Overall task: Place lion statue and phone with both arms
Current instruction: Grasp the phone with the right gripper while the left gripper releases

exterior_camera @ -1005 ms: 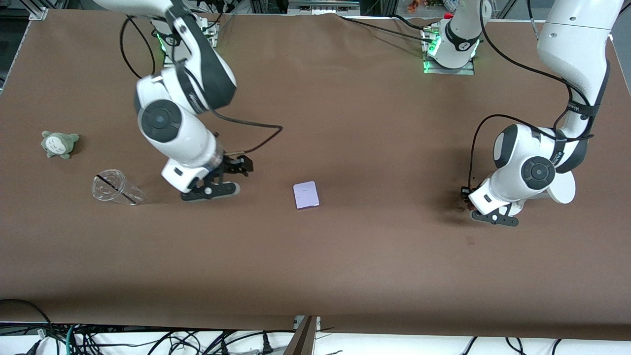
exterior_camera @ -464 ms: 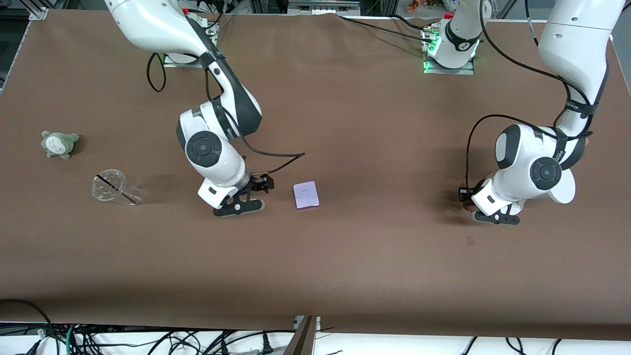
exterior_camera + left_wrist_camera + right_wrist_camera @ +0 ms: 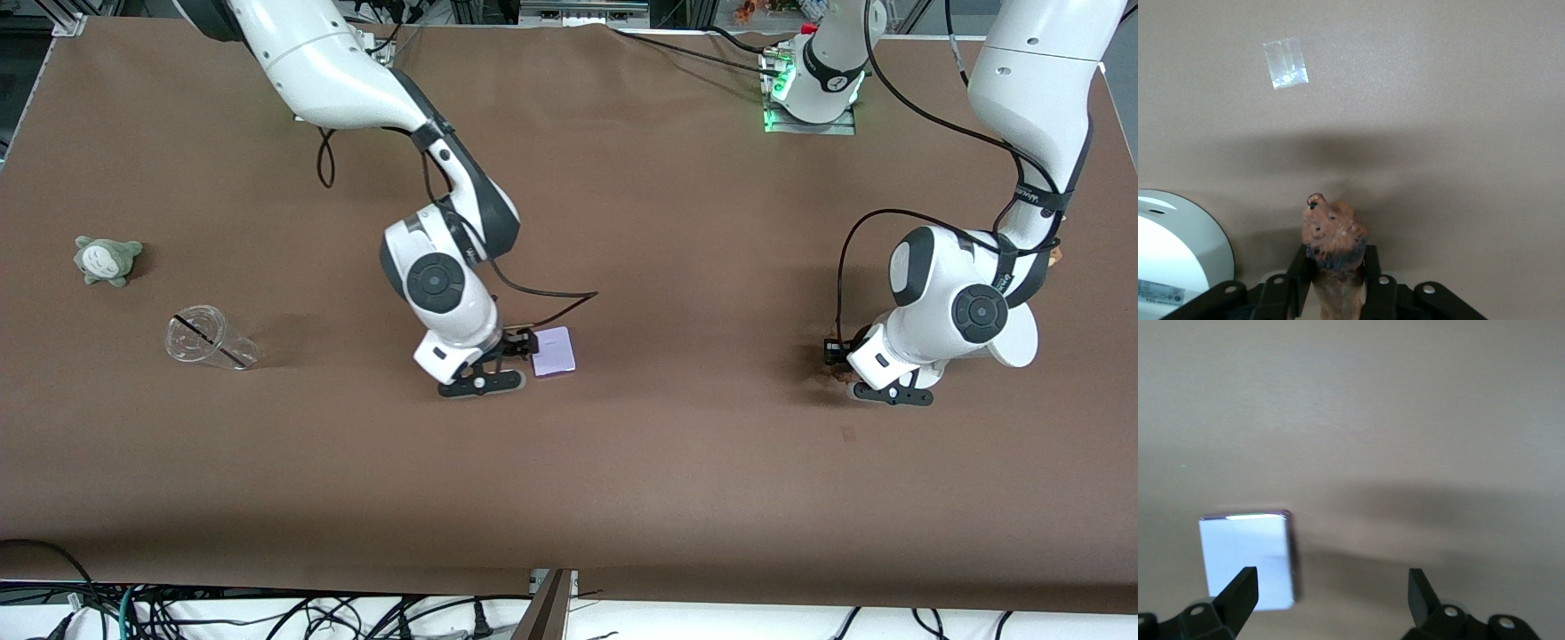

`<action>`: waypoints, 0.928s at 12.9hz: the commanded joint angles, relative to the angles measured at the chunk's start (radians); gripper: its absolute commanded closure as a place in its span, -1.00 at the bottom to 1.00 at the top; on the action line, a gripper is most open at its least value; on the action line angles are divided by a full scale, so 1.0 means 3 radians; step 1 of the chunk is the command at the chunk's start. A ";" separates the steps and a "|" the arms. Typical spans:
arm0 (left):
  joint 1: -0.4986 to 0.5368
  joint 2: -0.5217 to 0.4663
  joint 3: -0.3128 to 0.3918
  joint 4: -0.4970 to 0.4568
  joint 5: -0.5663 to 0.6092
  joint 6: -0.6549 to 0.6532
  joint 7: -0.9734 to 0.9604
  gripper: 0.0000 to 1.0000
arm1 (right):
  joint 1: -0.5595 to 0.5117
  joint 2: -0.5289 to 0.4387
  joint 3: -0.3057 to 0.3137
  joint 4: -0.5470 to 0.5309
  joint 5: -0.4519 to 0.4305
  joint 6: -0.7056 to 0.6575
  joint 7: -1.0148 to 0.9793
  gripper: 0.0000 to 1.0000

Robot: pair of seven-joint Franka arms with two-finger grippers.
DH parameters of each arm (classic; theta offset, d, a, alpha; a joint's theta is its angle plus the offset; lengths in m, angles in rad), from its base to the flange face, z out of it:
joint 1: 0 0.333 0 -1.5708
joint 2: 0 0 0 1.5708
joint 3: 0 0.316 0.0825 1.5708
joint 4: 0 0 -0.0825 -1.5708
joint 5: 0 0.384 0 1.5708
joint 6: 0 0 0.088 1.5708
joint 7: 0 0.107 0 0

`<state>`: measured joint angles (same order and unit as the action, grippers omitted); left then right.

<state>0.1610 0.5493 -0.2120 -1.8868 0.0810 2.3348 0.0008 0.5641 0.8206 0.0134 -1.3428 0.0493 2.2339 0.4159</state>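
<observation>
The lion statue (image 3: 1333,233), a small orange-brown figurine, stands upright between the fingers of my left gripper (image 3: 1335,259), which is shut on it low over the brown table at the left arm's end. In the front view the left gripper (image 3: 882,389) mostly hides the figurine. The phone (image 3: 553,351) lies flat near the table's middle, pale lavender with a darker edge. My right gripper (image 3: 502,363) hangs open just beside it, on the side toward the right arm's end. In the right wrist view the phone (image 3: 1248,560) sits at one finger, off centre from the right gripper (image 3: 1331,587).
A white round-based stand (image 3: 1013,338) stands right beside the left gripper, and its disc (image 3: 1171,247) shows in the left wrist view. A clear plastic cup (image 3: 204,338) and a grey-green plush (image 3: 107,258) lie at the right arm's end. A small tape patch (image 3: 847,434) marks the table.
The right arm has swept from beside the clear cup across to the phone, gripper open throughout. The left arm has barely shifted, still holding the lion statue.
</observation>
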 commanded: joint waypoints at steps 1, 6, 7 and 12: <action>0.0031 -0.0036 -0.0040 -0.0031 -0.0050 0.0036 0.0018 -1.00 | 0.0098 0.0199 -0.0019 0.0165 -0.0026 0.0146 0.0132 -0.99; 0.0000 -0.0393 -0.0096 0.0035 0.0001 -0.0270 0.0013 -1.00 | 0.0246 0.0383 -0.0019 0.0313 -0.0036 0.0259 0.0178 -0.99; 0.0000 -0.0500 -0.0126 0.0076 0.0011 -0.0388 0.0008 -1.00 | 0.0257 0.0445 -0.0024 0.0374 -0.0037 0.0269 0.0173 -0.99; 0.0000 -0.0823 -0.0193 0.0796 0.0016 -0.1583 0.0013 -1.00 | 0.0344 0.0609 -0.0029 0.0431 -0.0052 0.0510 0.0168 -0.99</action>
<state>0.1591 0.3171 -0.2530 -1.7385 0.0811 1.9822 0.0009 0.6535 0.9683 0.0127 -1.2542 0.0492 2.3721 0.4509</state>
